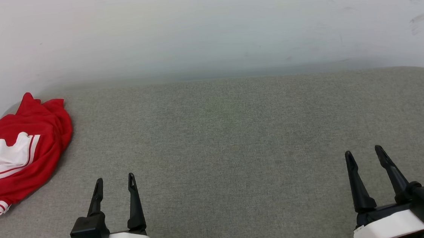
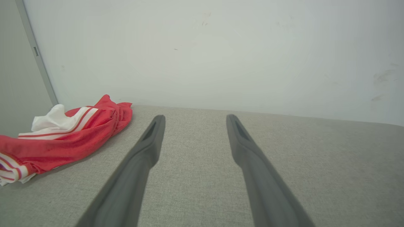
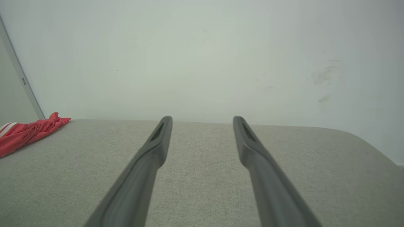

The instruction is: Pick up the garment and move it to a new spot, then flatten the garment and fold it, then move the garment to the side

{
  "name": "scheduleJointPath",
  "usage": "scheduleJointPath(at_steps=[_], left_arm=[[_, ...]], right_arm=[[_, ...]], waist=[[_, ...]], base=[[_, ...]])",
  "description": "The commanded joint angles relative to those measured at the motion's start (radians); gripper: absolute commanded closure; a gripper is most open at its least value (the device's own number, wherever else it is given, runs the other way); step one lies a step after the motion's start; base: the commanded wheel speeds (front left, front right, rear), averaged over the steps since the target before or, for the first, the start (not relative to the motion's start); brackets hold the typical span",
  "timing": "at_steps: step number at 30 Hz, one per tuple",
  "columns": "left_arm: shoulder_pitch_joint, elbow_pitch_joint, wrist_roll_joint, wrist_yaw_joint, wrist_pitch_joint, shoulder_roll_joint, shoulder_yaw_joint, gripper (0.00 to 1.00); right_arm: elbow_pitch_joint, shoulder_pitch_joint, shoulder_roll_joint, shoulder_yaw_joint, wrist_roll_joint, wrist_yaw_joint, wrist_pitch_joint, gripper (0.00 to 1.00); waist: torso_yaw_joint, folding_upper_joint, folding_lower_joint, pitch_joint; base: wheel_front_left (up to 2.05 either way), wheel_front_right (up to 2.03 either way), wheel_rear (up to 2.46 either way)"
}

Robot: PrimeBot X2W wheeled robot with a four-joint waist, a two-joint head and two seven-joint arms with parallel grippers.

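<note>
At the far left corner of the surface [image 1: 235,132], the garment [image 1: 21,149] is seen bunched in a heap by the left edge; the left gripper [image 1: 115,177] and right gripper [image 1: 363,150] are held wide open and empty near the front edge, not touching it; the cloth is judged soft, light and floppy; a raised red fold on top could best be pinched, since flat parts may slip.

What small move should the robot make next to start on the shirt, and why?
Probably reach the left gripper leftward toward the garment: it lies crumpled and untouched at the left end of the grey surface, and that open gripper is nearer.
</note>
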Motion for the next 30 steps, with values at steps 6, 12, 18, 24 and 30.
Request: scheduleJointPath(at_steps=[6,12,18,24,30], left_arm=[[0.007,0.005,-0.011,-0.006,-0.005,0.002,0.006,0.0],[0.002,0.011,-0.015,-0.007,-0.005,0.002,0.004,0.0],[-0.012,0.015,-0.013,-0.004,-0.004,0.002,0.008,0.0],[-0.014,0.018,-0.014,-0.006,-0.004,0.001,0.019,0.0],[-0.013,0.022,-0.019,-0.006,-0.004,0.001,0.034,0.0]], right_arm=[[0.009,0.004,0.001,-0.004,0.024,-0.001,-0.003,0.0],[0.014,0.006,0.001,-0.009,0.036,-0.001,-0.003,0.0],[0.015,0.011,0.001,-0.006,0.046,-0.001,-0.003,0.0],[0.016,0.014,0.001,-0.001,0.048,-0.001,-0.003,0.0],[0.013,0.018,0.001,0.003,0.039,-0.001,-0.003,0.0]], waist=[[0.001,0.0,0.0,0.0],[0.012,0.0,0.0,0.001],[0.056,0.0,0.0,0.004],[0.125,0.0,0.0,0.008],[0.206,0.0,0.0,0.013]], base=[[0.0,0.0,0.0],[0.0,0.0,0.0],[0.0,0.0,0.0],[0.0,0.0,0.0],[0.0,0.0,0.0]])
